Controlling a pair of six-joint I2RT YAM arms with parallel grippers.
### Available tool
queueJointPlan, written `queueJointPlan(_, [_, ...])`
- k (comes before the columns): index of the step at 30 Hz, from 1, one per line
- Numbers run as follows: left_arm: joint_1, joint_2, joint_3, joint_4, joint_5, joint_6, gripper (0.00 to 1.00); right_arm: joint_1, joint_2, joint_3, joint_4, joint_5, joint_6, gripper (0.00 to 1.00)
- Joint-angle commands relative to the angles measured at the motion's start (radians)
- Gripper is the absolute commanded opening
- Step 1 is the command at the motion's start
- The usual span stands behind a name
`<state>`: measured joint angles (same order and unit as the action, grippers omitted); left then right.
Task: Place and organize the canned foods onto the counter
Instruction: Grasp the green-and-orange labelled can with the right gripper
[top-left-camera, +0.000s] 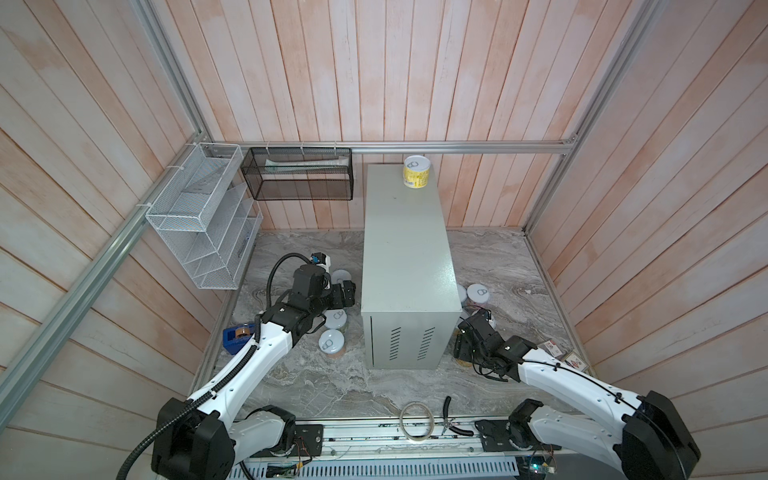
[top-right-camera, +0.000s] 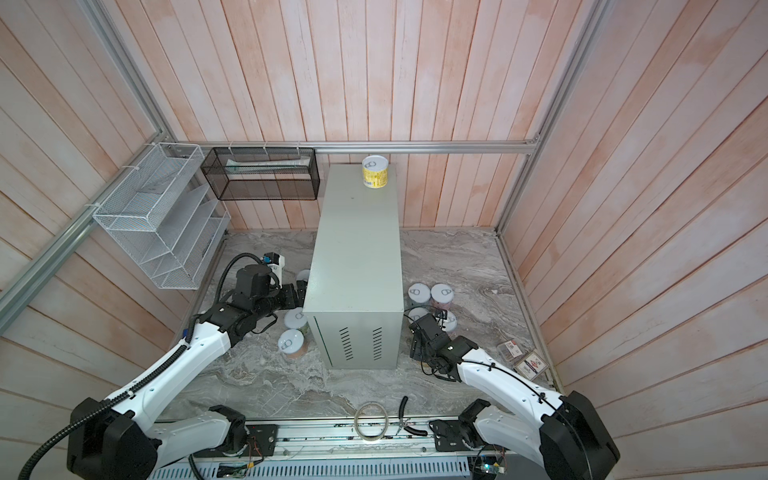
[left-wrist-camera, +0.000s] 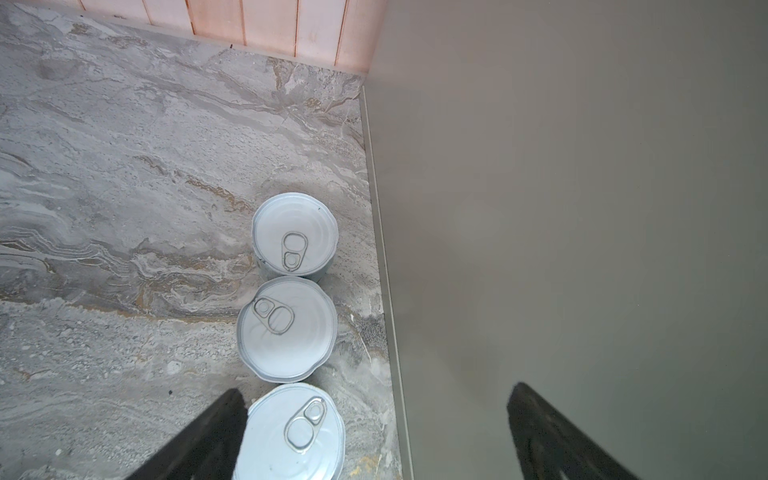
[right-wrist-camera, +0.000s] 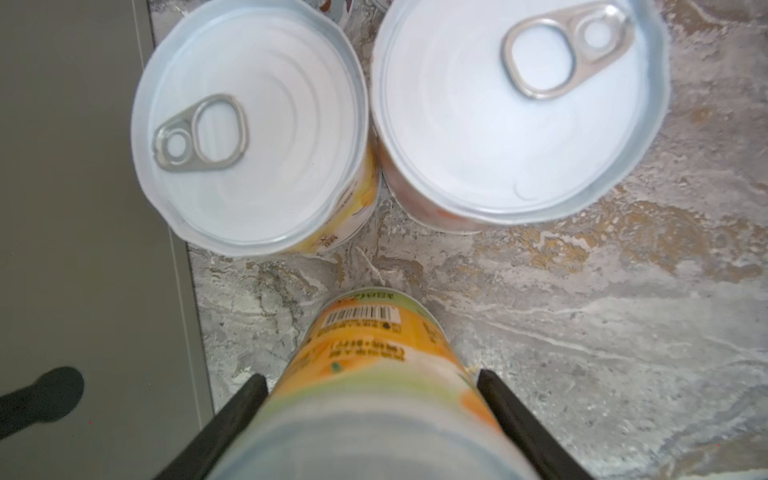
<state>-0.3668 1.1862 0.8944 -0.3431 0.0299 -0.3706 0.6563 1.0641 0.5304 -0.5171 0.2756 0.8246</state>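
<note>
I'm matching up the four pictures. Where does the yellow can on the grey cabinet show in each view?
In a top view: yellow can on the counter's far right corner, just right of centre, upper part.
In a top view: yellow can on that corner, just left of centre.
Left wrist: not in it.
Right wrist: not in it.
Shared landmark: the counter, in all four.

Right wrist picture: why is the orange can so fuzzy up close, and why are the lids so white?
In the right wrist view the orange can sits very near the lens, so its close end is out of focus while the barcode stays sharp; the two can lids glare almost blank white. In a top view the wall planks splay outward, likely wide-lens stretch.
</note>
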Motion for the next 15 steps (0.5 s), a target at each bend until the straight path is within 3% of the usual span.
queueJointPlan(1, [0.006, 0.009, 0.022, 0.013, 0.008, 0.004, 1.0, -0.003, -0.036, 0.042, -0.078, 0.003, -0.02, 0.0])
queueJointPlan(8, [0.027, 0.007, 0.046, -0.005, 0.028, 0.011, 1.0, -0.01, -0.159, 0.208, -0.231, -0.059, -0.046, 0.0])
queueJointPlan(15, [0.047, 0.004, 0.051, -0.002, 0.067, 0.015, 1.0, -0.099, -0.191, 0.497, -0.426, -0.118, -0.206, 0.0])
